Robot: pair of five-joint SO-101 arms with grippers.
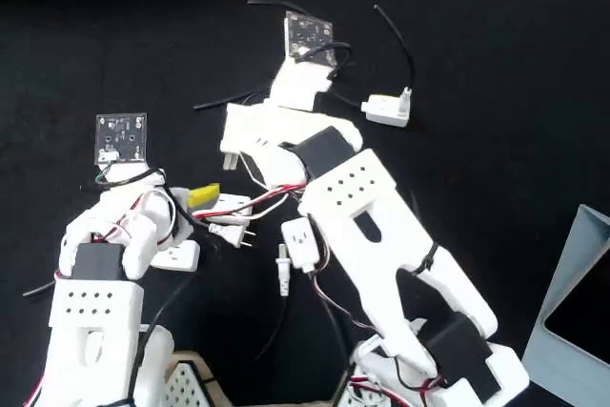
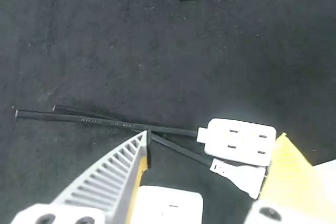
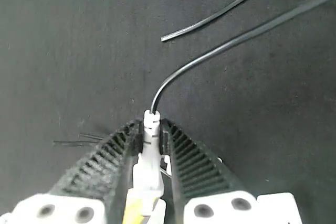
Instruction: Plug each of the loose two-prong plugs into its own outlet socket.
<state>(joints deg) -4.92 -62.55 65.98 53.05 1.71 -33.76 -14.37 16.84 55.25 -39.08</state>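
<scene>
Held plug (image 3: 148,153): slim white moulded plastic w/ a round black cord arcing off its end; sits over the black cloth.
Right gripper (image 3: 149,125): ribbed fingers clamped on the held plug.
Socket block (image 2: 239,139): white rounded rectangle, slotted face up, flat on the cloth, black cord at one end.
Left gripper (image 2: 212,145): fingers apart, one a grey ribbed wedge, the other yellow-faced; grips nothing, socket block btwn the tips.
Second plug (image 2: 239,176): white, flat, touching the socket block's side.
Cloth (image 1: 496,64): black, matte, felt-like.
</scene>
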